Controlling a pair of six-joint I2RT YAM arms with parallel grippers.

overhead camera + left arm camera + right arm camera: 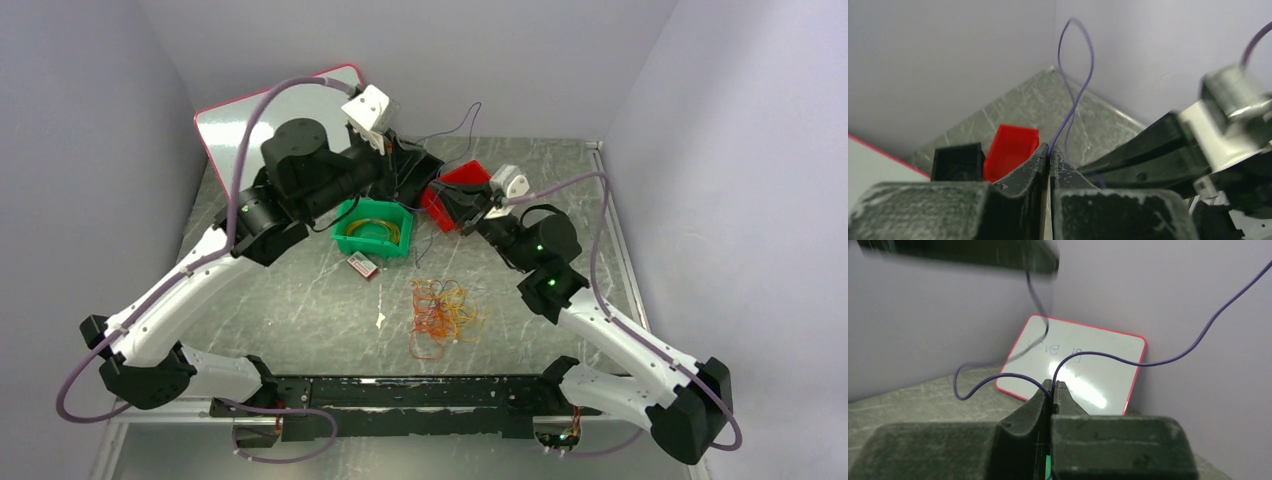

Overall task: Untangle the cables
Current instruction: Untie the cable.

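Note:
A tangled bunch of thin yellow, orange and red cables [444, 310] lies on the table between the arms. A thin purple cable [449, 131] arcs above the back of the table between both grippers. My left gripper [404, 166] is shut on one part of it; in the left wrist view the purple cable [1076, 95] rises in a loop from the closed fingertips [1049, 152]. My right gripper [452, 206] is shut on another part; in the right wrist view the purple cable [998, 376] leaves both sides of the closed tips [1053, 385].
A green bin [350, 236] holding yellow cable loops stands left of centre. A red bin [463, 176] [1010, 149] and a black bin [958, 161] sit near the grippers. A red-rimmed whiteboard [262, 118] [1093, 365] leans at the back left. A small red and white item [362, 265] lies on the table.

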